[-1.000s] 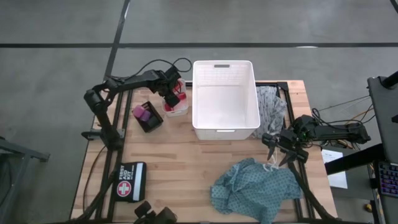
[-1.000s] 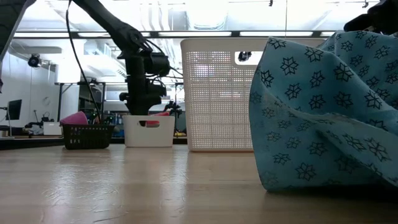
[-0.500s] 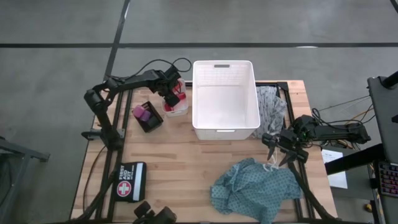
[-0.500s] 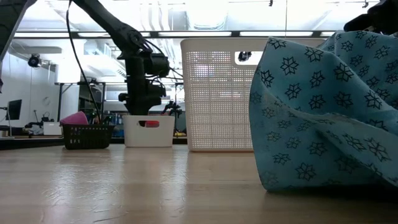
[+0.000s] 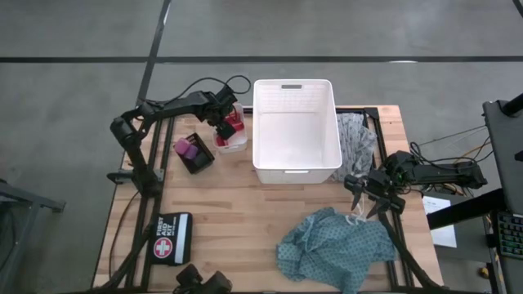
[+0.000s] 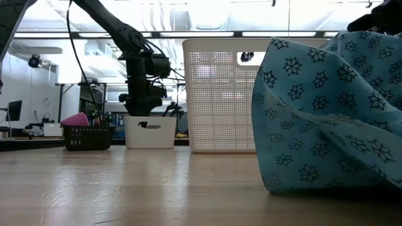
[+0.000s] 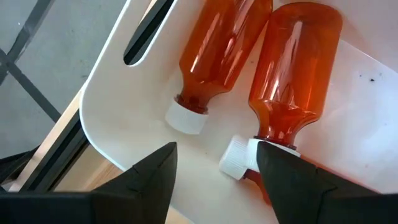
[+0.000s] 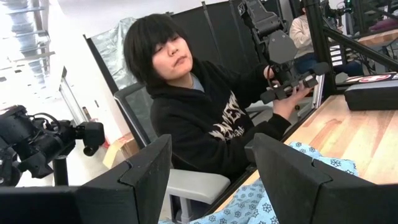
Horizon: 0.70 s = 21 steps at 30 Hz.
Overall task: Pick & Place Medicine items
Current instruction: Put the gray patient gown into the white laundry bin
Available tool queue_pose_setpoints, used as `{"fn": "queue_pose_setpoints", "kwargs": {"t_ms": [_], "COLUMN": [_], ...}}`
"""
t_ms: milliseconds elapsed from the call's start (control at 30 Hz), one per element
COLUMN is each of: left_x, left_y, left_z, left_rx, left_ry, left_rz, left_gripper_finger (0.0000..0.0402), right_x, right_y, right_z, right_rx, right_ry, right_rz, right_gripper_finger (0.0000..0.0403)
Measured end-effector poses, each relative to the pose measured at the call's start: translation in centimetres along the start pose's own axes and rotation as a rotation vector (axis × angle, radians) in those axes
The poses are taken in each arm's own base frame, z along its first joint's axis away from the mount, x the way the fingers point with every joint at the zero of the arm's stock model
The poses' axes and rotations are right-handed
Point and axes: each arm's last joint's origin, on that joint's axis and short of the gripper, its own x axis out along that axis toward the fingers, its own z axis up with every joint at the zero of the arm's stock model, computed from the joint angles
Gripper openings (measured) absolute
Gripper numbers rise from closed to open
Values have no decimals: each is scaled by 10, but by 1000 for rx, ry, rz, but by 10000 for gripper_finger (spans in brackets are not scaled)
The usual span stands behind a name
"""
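Red bottles (image 7: 224,43) (image 7: 297,68) with white caps (image 7: 186,117) lie on their sides in a small white bin (image 5: 231,142) at the table's far left. My left gripper (image 5: 222,124) (image 7: 214,154) hangs open just above them, its fingers standing on either side of the caps and touching nothing. A black basket (image 5: 194,153) beside the bin holds purple and pink pieces. The teal cloth (image 5: 335,245) lies crumpled at the near right, and the grey cloth (image 5: 356,139) lies right of the large basket. My right gripper (image 5: 364,196) (image 8: 211,146) waits open by the table's right edge.
A large white basket (image 5: 296,131) stands at the far middle, right next to the small bin. A first-aid pouch (image 5: 172,237) lies at the near left. The teal cloth (image 6: 333,107) fills the low view's right. A person (image 8: 199,118) sits at the table's near side with hand-held controls.
The red patch that showed through the small bin's handle slot in the low view is gone now. Both arms stay almost where they were.
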Motion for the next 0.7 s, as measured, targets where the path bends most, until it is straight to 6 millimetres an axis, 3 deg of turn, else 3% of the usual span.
{"fn": "queue_pose_setpoints", "kwargs": {"t_ms": [233,433,700], "left_x": [-7,-37,-68], "left_y": [-2,-12,-38], "left_z": [0,-4,-24], "left_rx": [6,36,103], "left_ry": [-12,-92,-176], "left_rz": [-4,-25,-53], "left_gripper_finger": [232,232,232], "right_x": [0,0,0], "right_y": [0,0,0], "right_z": [0,0,0], "right_rx": [0,0,1], "right_ry": [0,0,1], "right_rz": [0,0,-1], "right_gripper_finger": [224,224,224]}}
